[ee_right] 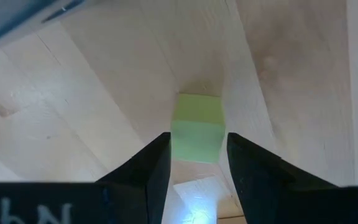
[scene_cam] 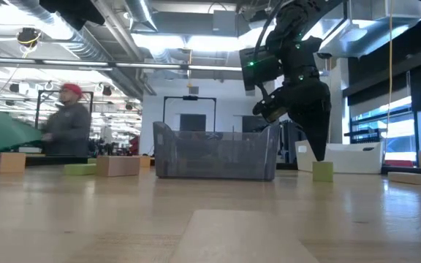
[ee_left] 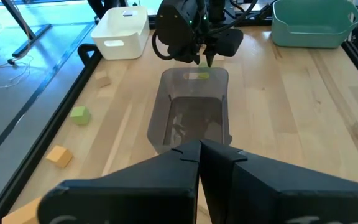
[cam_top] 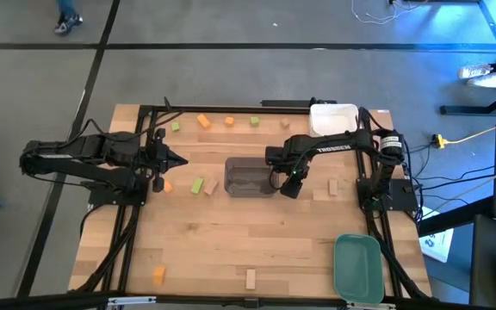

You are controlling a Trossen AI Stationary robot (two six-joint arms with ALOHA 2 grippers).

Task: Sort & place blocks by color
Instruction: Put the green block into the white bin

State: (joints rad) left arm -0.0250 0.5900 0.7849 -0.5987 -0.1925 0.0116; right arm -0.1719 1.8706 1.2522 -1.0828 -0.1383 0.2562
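We think the main risk here is a bad grip. The right gripper (ee_right: 194, 165) stands low at the table, just beside the right end of the grey tray (cam_top: 250, 177), with a light green cube (ee_right: 196, 127) between its two fingers (ee_right: 151, 165). In the right wrist view the cube sits near the fingertips, not deep between them, so if the fingers close there it may pop out forward or turn. We also see the tray wall very near; if the arm lifts or swings toward it without enough height, the cube or a finger can strike the wall and push the tray.

The fingers of the right gripper are apart, about as wide as the cube, one on each side of it. We cannot tell whether they already press on it or only frame it. The cube rests on the wood.

The left gripper (ee_left: 199, 149) waits at the left of the table, fingers together and holding nothing. The other blocks lie scattered: orange (cam_top: 203, 121) and green ones (cam_top: 254, 121) along the far edge, a green bar (cam_top: 197, 185) left of the tray, a tan one (cam_top: 250, 278) near the front.
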